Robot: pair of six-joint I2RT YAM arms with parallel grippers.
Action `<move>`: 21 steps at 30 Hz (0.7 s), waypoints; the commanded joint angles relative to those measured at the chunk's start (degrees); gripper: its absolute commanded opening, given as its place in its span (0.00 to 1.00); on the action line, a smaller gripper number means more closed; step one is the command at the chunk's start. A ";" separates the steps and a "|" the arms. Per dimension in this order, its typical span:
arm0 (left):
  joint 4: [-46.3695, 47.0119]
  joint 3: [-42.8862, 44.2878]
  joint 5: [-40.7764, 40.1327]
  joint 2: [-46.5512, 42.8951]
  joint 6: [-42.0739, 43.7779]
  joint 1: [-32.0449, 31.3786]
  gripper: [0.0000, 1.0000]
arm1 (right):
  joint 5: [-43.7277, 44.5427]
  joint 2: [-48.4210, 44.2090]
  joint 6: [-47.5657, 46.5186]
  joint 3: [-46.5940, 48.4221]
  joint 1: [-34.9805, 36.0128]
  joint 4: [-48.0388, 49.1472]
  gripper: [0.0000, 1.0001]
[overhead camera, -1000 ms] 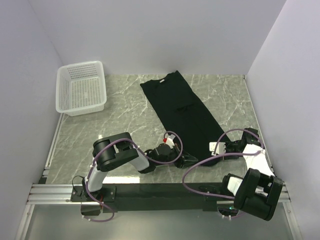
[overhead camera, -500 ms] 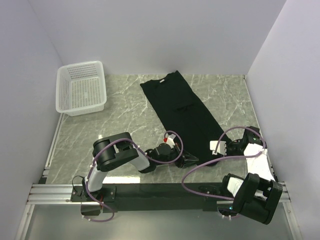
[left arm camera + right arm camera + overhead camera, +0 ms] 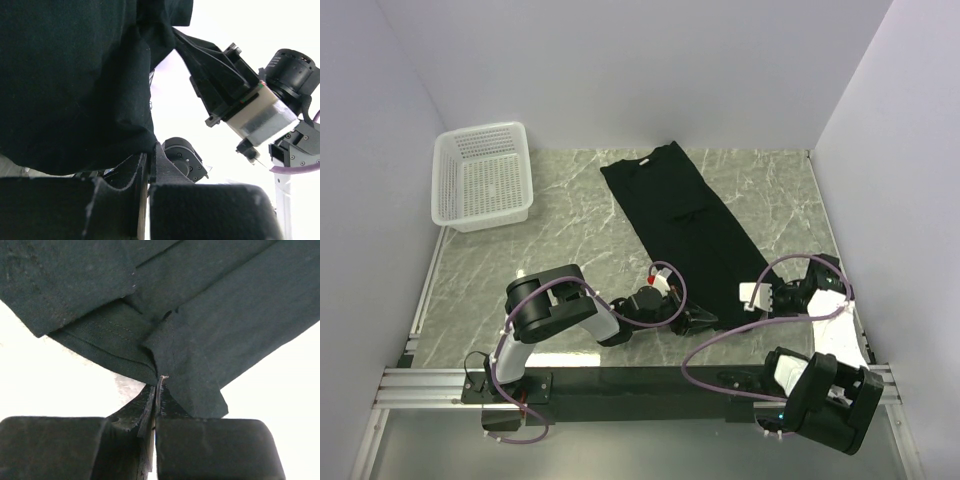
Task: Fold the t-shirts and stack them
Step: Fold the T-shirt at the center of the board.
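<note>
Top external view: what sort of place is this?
Probably a lab test cell, not a home: plain pale walls box in a marble-pattern table, two robot arms sit on a metal rail at its near edge, with a black t-shirt and mesh basket on it.

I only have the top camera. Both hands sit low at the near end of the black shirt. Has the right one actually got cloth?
Observer: Yes. The right wrist view shows the right hand shut on a corner of the t-shirt.
Operator: And the left?
Observer: In its wrist view the left hand is shut too, pinching the shirt's edge, with cloth hanging above it.
Operator: Is the cloth a single layer at the right pinch?
Observer: No. Folded layers overlap right beside it, with a stitched hem showing.
</note>
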 commanded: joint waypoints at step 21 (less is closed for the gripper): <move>-13.10 1.97 -7.59 -15.95 -1.45 6.16 0.01 | -4.87 2.68 6.82 12.93 10.58 8.56 0.00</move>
